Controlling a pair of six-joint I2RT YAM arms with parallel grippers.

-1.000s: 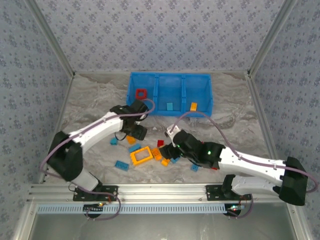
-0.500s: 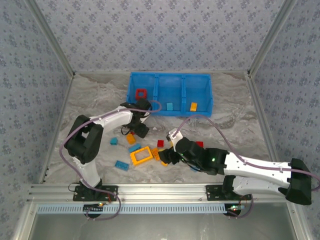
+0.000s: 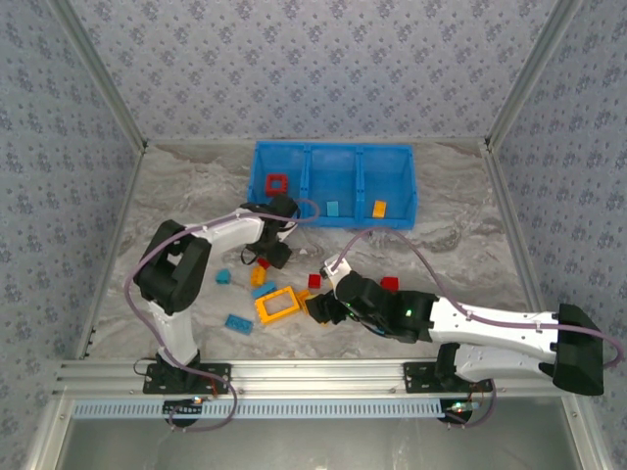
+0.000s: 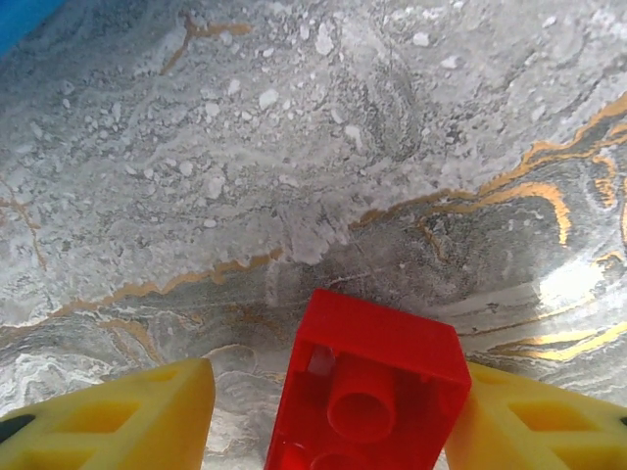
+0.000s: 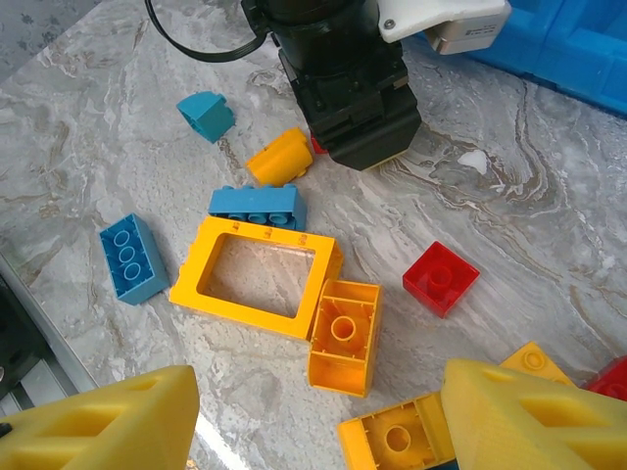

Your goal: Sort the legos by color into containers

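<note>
I am seeing the marble table (image 3: 176,196) carrying the long blue tray (image 3: 333,147) at its far side. Just in front of the tray, the left gripper (image 4: 333,377) is pointing down, its yellow fingers (image 4: 108,416) standing apart around a red brick (image 4: 367,392), with a gap on one side. Nearer than that, the right gripper (image 5: 313,416) is hovering, spread wide, over the yellow frame (image 5: 257,274) and scattered loose bricks (image 5: 343,336). A red frame (image 3: 277,183) is lying in the tray's left compartment, a light blue brick (image 3: 333,208) in the middle, an orange brick (image 3: 379,208) in the right.
</note>
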